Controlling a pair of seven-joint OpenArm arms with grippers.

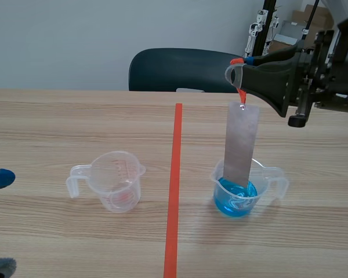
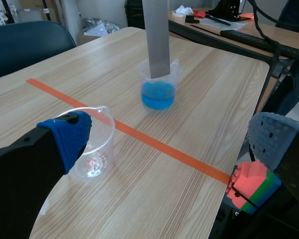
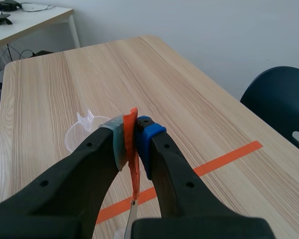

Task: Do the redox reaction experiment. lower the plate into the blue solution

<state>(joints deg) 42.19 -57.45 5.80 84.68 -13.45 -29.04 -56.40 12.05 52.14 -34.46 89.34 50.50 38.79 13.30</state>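
Right gripper (image 3: 134, 130): pads pressed together on the orange-red tag (image 3: 134, 149), directly above the beaker (image 1: 220, 175) that holds the blue solution (image 1: 236, 201). From the tag hangs the grey plate (image 1: 241, 145), a long flat strip, nearly upright. Its lower end sits inside the beaker's rim, and we cannot tell whether it touches the liquid. We judge the plate thin, stiff and light, smooth-faced and likely to swing on the soft tag. The tag is the proper hold, since it keeps the pads clear of the solution. We judge the beaker light enough to tip if the plate catches its wall. The right arm comes in level, well above the beaker, with its fingers reaching over it. Left gripper (image 2: 172, 139): fingers spread wide with nothing between them, low at the table edge and well apart from the beaker. It lies beyond the tape line (image 1: 175, 174), near an empty beaker (image 1: 117, 184).
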